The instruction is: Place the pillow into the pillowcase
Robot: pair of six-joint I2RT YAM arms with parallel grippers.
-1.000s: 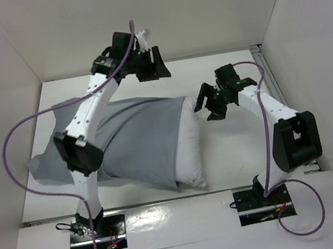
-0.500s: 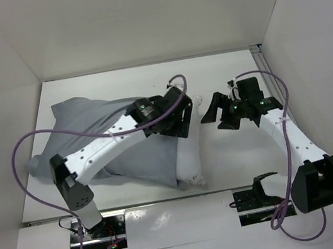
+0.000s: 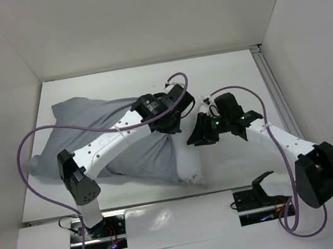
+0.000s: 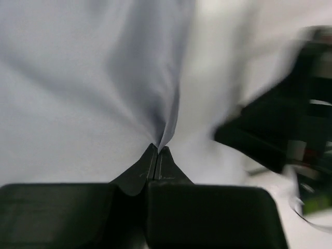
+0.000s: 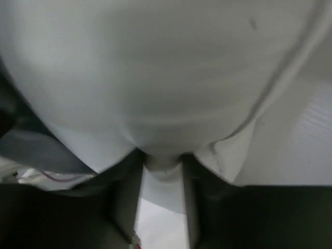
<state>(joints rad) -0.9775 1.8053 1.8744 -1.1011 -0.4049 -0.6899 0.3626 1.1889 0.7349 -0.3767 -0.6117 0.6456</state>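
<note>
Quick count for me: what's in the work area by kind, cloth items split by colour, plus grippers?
white pillow: 1
grey pillowcase: 1
grippers: 2 (left gripper, right gripper)
Total: 4

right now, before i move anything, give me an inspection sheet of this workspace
surface: white table
job's things: pillow mostly inside the grey pillowcase, white end sticking out on the right
clutter: nothing seen
grippers: left gripper jaws shut on a pillowcase fold; right gripper jaws straddle the pillow end, grip unclear
cables: purple cables loop off both arms
surroundings: white walls on three sides
</note>
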